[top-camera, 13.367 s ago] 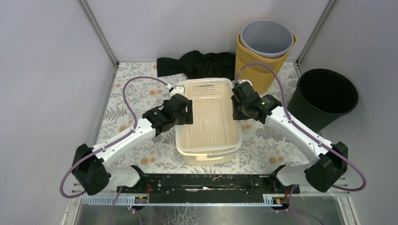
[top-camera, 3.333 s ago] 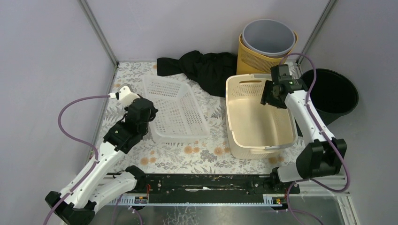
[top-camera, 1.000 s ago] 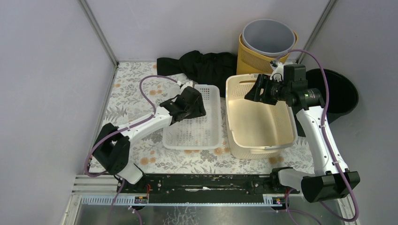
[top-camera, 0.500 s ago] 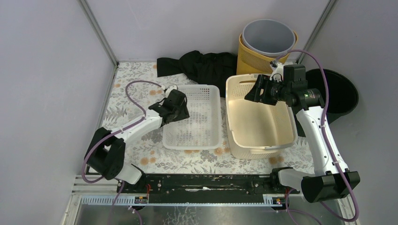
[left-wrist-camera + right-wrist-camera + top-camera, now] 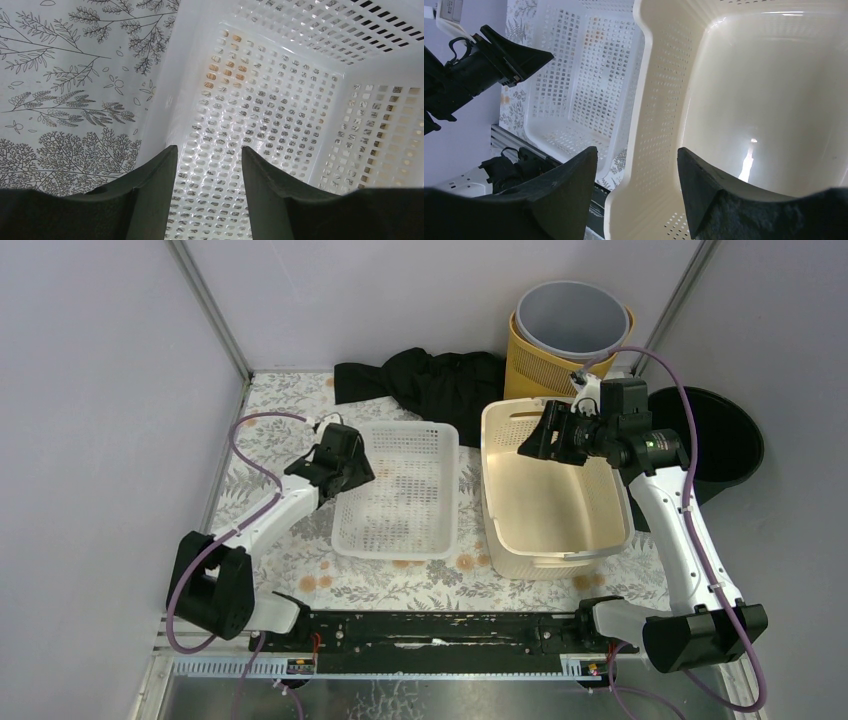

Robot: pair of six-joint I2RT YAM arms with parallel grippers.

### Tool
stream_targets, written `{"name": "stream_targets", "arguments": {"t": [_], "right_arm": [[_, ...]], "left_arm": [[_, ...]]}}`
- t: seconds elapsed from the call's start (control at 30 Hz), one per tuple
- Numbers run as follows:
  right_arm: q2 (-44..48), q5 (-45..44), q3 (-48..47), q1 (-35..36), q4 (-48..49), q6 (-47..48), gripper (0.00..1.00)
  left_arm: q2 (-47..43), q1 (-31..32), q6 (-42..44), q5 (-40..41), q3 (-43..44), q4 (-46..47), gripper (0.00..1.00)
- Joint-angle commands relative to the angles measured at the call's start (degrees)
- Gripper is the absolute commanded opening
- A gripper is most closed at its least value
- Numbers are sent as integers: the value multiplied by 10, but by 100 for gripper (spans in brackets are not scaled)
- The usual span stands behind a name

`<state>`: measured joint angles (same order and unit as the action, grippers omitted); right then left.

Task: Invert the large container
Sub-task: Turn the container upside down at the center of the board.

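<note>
Toward the worktop's right edge the large cream container (image 5: 487,490) stands upright, empty; just beside it the white basket (image 5: 441,490), also empty. Left gripper (image 5: 207,152), jaws half apart, is just inside the basket's left wall. Right gripper (image 5: 636,150), wide, hangs over the container, holding nothing.

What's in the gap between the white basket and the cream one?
A strip of flowered tablecloth, with the black cloth's edge at the back, separates the white basket from the cream basket, seen in the top view.

Grey walls (image 5: 100,390), floral-patterned tabletop (image 5: 272,412)
</note>
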<state>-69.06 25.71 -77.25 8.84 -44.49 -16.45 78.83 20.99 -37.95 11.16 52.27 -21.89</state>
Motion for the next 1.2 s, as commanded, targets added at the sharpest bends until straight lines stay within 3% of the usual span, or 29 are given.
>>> {"name": "stream_targets", "arguments": {"t": [0.0,0.17,0.23,0.53,0.77,0.8,0.83,0.87,1.17], "right_arm": [[10,10,-4,7,5,3,67],[13,6,-1,9,5,2,67],[11,7,0,11,8,1,67],[12,6,-3,17,6,4,69],[14,3,-4,20,2,6,75],[14,2,-4,20,1,6,82],[14,2,-4,21,2,6,96],[14,1,-4,21,1,7,100],[16,-1,-4,22,7,3,99]], "left_arm": [[-16,-14,20,5,-3,-2,57],[-61,-2,-1,-40,-13,25,62],[-74,38,-8,-33,-11,34,67],[-72,192,-44,50,16,43,99],[-78,210,-43,46,11,61,100],[-78,211,-43,46,11,62,100],[-78,212,-44,46,12,62,100],[-79,213,-45,46,12,61,100],[-76,221,-46,45,21,61,100]]}}
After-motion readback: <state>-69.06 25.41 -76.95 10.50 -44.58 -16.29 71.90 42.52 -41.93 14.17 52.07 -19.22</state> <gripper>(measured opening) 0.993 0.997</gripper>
